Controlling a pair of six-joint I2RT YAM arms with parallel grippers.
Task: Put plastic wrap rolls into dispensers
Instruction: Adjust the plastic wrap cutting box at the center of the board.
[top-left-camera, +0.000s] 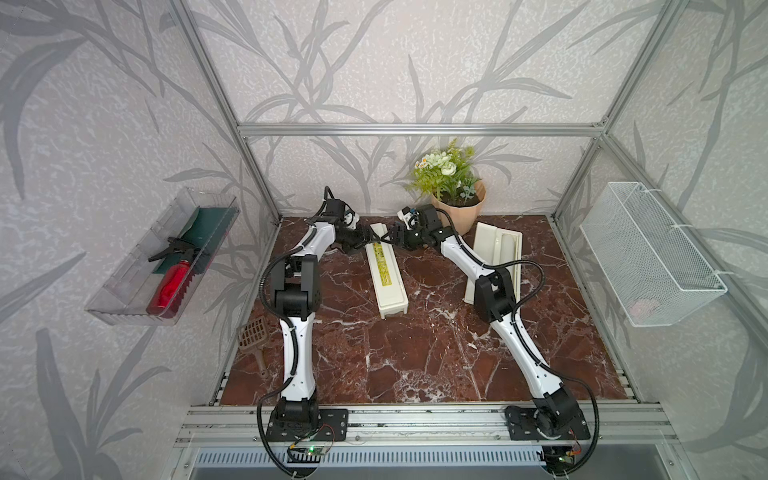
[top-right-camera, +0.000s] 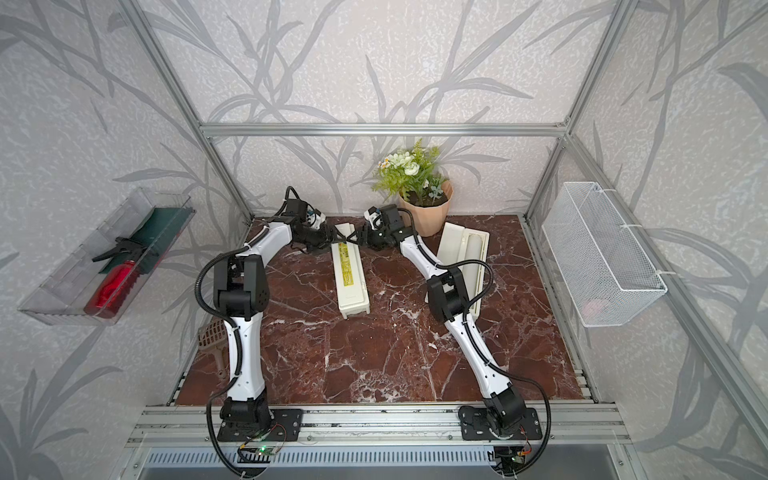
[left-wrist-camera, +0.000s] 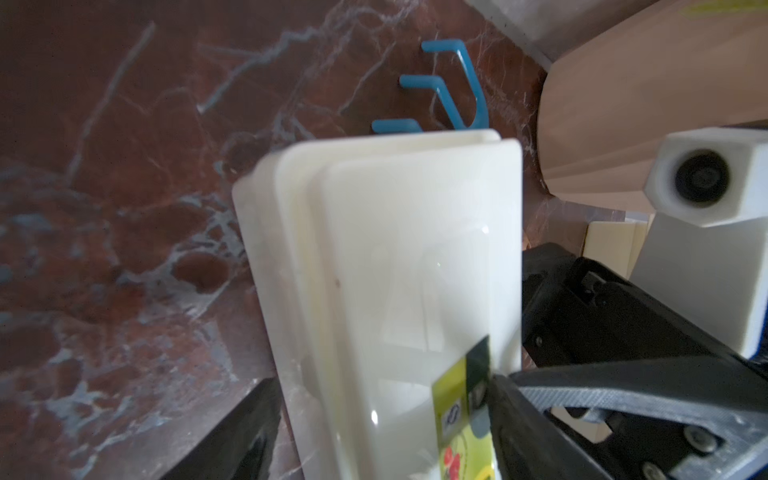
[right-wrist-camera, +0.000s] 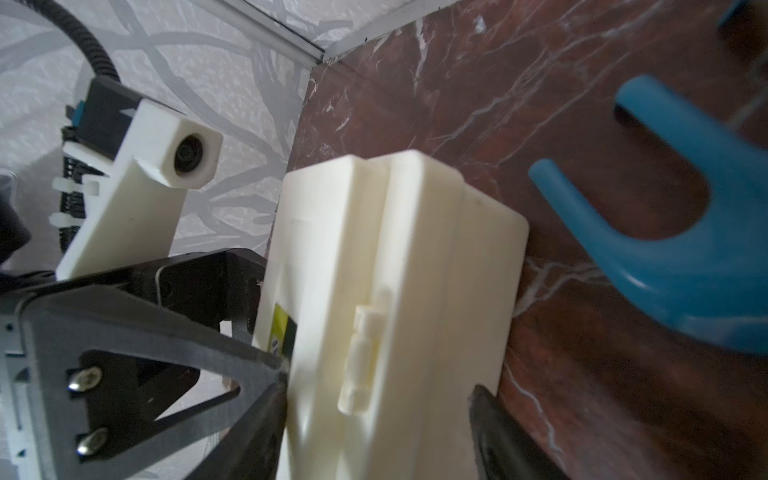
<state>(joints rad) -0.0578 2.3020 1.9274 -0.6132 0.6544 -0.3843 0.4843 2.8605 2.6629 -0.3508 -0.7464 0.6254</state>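
The table (top-left-camera: 415, 353) is red-brown marble with white veins. Both dispensers (top-left-camera: 392, 300) are cream-white, and the left one's label (top-left-camera: 383, 266) is yellow-green. Walls (top-left-camera: 374, 62) are pale grey with darker leaf shapes. The bottle (top-left-camera: 168, 291) is red, the basket (top-left-camera: 648, 257) white mesh, the pot (top-left-camera: 461, 216) peach.

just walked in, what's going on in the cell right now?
Both arms meet at the far end of the closed dispenser lying mid-table. The left gripper and the right gripper straddle that end from opposite sides. It isn't clear whether either is actually squeezing it. The open dispenser lies to the right, partly behind the right arm, with a plastic wrap roll in its tray. No loose roll shows on the table.
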